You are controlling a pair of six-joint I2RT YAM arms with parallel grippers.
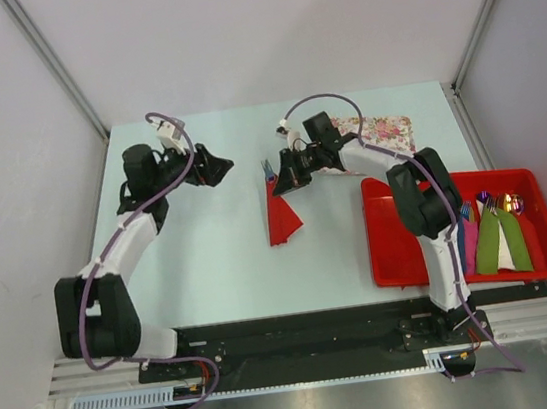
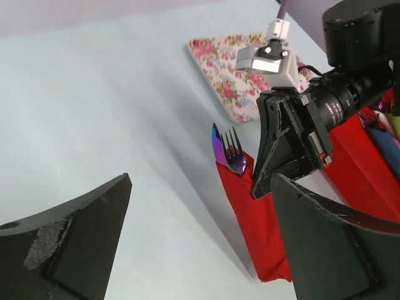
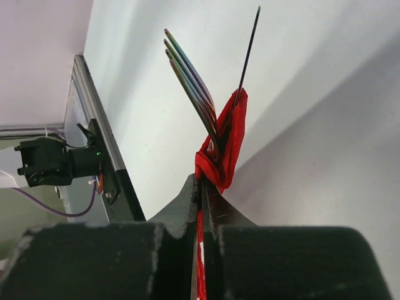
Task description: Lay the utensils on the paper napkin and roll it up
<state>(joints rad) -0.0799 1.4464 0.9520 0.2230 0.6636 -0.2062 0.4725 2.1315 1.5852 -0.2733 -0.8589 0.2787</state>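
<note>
The red paper napkin (image 1: 281, 216) is folded round the dark iridescent utensils (image 1: 268, 171) near the table's middle. The fork tines and a blade tip stick out of its far end (image 2: 229, 150). My right gripper (image 1: 285, 179) is shut on the napkin bundle near that end; in the right wrist view the red paper (image 3: 224, 147) and the fork (image 3: 190, 78) come out from between the closed fingers. My left gripper (image 1: 222, 166) is open and empty, a little left of the bundle, its fingers (image 2: 75, 247) apart above the bare table.
A floral-patterned mat (image 1: 381, 132) lies at the back right, behind the right arm. A red tray (image 1: 392, 249) at the right holds blue, pink and green napkin rolls (image 1: 498, 235) with cutlery.
</note>
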